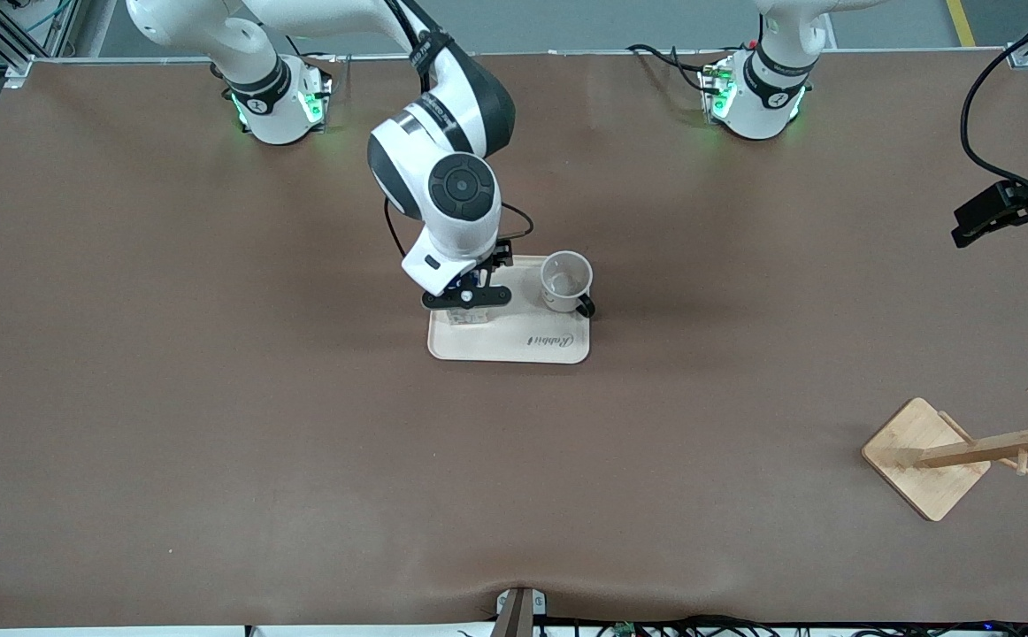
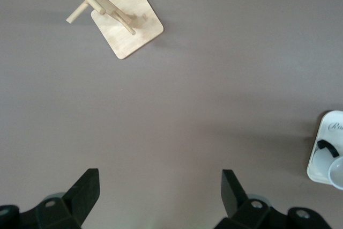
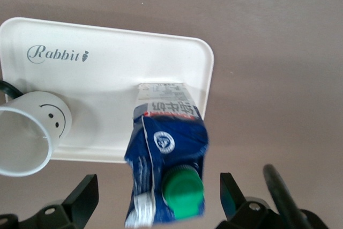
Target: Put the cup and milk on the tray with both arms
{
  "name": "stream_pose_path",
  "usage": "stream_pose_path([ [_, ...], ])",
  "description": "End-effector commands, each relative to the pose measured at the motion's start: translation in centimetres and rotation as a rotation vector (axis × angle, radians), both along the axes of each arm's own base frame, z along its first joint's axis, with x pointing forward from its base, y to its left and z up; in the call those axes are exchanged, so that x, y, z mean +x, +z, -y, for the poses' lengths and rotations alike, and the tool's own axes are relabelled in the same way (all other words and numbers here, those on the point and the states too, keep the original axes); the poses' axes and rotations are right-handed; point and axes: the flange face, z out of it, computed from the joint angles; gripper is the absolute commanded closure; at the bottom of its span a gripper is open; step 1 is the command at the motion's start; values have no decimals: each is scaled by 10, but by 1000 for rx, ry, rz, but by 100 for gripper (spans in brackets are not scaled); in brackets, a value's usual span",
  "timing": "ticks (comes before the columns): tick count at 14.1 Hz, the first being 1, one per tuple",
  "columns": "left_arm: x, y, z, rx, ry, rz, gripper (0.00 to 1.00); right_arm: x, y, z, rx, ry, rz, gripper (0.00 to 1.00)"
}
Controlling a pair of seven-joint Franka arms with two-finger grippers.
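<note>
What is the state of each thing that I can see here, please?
cup: upright on the tray, empty.
milk: standing on the tray, green cap on, between open fingers.
tray: flat on the table, holding cup and milk.
right gripper: open, around the milk.
left gripper: open, empty, waiting over bare table.
wooden rack: standing upright, at the left arm's end.
</note>
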Motion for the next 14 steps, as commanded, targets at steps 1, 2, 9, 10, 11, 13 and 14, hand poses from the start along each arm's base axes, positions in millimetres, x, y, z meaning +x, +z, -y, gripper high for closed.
stream_pose_path([
  [1, -26, 9, 2, -12, -22, 2, 0, 16, 48, 24, -14, -46, -26, 0],
  [2, -29, 10, 3, -11, -23, -4, 0, 23, 56, 35, -19, -62, -35, 0],
  [9, -31, 11, 13, -48, -25, -6, 0, 76, 156, 117, 31, -192, 140, 0],
  [10, -31, 10, 16, -59, -26, -9, 0, 79, 176, 137, 24, -216, 171, 0],
  [11, -31, 9, 20, -61, -29, -11, 0, 84, 186, 156, 6, -241, 196, 0],
  [13, -33, 9, 28, -60, -40, -11, 0, 79, 225, 182, 31, -207, 244, 0],
  [14, -34, 7, 29, -59, -41, -16, 0, 81, 233, 206, 30, -188, 236, 0],
])
